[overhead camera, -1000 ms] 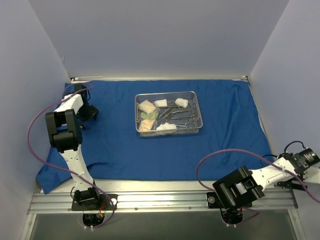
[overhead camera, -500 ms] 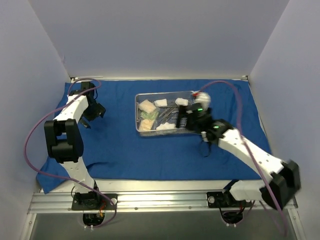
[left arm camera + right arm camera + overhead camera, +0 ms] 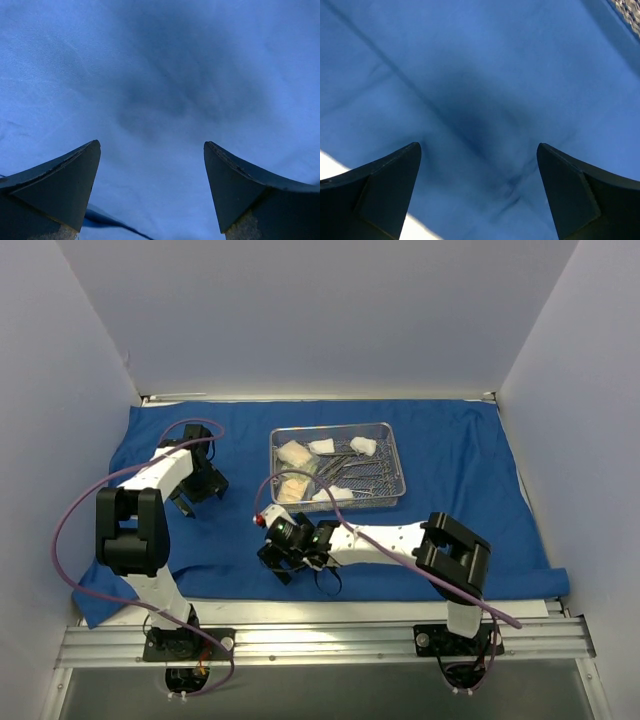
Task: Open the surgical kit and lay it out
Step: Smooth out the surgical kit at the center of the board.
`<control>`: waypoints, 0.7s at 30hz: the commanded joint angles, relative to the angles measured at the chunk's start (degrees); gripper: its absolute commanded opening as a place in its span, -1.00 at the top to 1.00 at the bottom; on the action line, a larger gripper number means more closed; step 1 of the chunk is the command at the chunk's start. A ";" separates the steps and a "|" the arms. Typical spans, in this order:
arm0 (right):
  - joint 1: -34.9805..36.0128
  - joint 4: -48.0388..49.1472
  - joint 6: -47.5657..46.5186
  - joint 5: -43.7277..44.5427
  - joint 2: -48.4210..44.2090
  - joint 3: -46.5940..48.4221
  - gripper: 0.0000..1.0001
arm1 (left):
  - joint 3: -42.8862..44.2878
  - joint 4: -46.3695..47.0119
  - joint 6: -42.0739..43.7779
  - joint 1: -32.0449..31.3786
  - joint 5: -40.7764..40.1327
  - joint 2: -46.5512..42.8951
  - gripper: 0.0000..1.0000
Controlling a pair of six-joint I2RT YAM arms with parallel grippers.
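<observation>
The blue drape (image 3: 450, 470) lies spread flat over the table. On it, at the back centre, stands the steel wire-mesh tray (image 3: 338, 427), holding white gauze pads (image 3: 293, 452) and steel instruments (image 3: 365, 472). My left gripper (image 3: 198, 492) hangs open low over the drape, left of the tray. In the left wrist view only blue cloth (image 3: 165, 75) shows between the left gripper's (image 3: 151, 145) fingers. My right gripper (image 3: 280, 558) is open just in front of the tray's left corner, near the drape's front edge. The right gripper (image 3: 479, 146) has creased blue cloth (image 3: 485, 100) beneath it and nothing held.
Pale walls (image 3: 60, 390) close in the left, back and right sides. A metal rail (image 3: 320, 640) runs along the near edge with both arm bases. Purple cables (image 3: 70, 530) loop off each arm. Bare white table (image 3: 332, 170) shows past the drape's edge.
The right arm swung from the tray's right side round to the front left of the tray, low over the drape. The left gripper moved a little right and nearer.
</observation>
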 commanded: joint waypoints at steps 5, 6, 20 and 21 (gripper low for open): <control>-8.35 6.97 -3.07 -12.98 0.15 -2.84 -0.55 | -0.85 3.38 0.16 0.21 -0.31 1.43 -0.87; -8.44 7.06 -3.25 -13.77 0.06 -3.89 -0.52 | -1.03 3.46 0.07 0.21 -0.31 1.52 -0.87; -8.18 11.10 -1.14 -21.16 -3.19 -13.21 -0.38 | -1.20 3.90 -0.11 0.65 -3.21 5.48 -0.87; -8.00 11.28 -0.79 -22.47 -3.37 -13.47 -0.33 | -1.29 3.90 -0.19 0.65 -3.21 5.65 -0.87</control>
